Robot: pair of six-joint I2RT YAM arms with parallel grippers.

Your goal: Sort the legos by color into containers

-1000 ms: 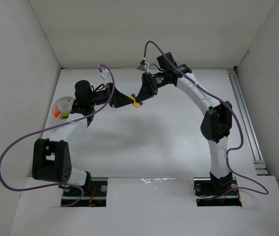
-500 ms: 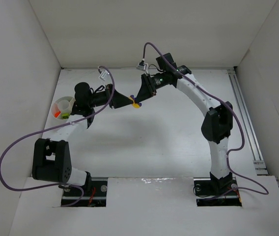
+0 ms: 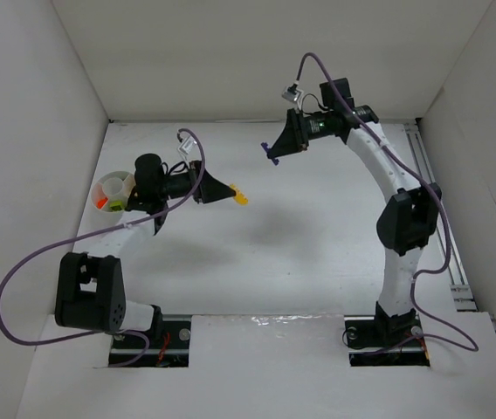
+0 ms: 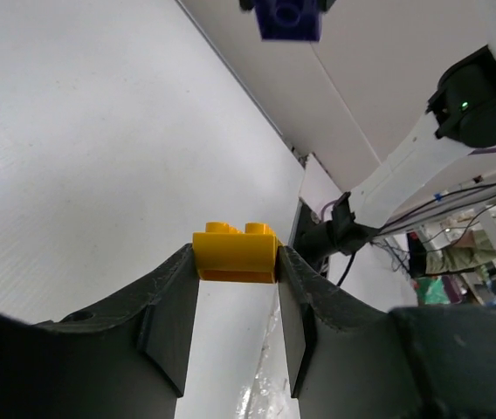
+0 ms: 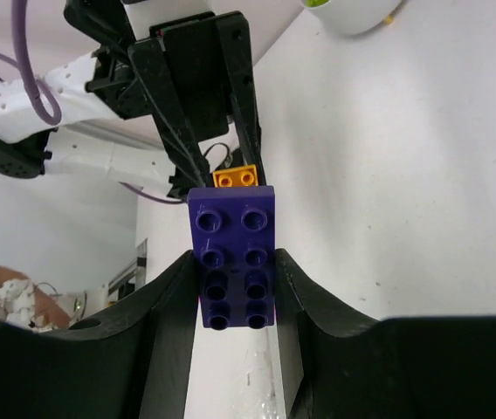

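Since a moment ago the claws have drawn apart, splitting the joined pair; each brick can now go to its own colour. The left claw pinches the small glossy yellow plastic brick above the matte white tabletop; the right claw grips the longer purple-blue studded plastic brick, raised farther back; the thin-walled round white bowl waits at far left.

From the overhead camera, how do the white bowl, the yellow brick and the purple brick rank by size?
1. white bowl, clearly largest.
2-3. purple brick and yellow brick: both tiny specks, too alike to rank.
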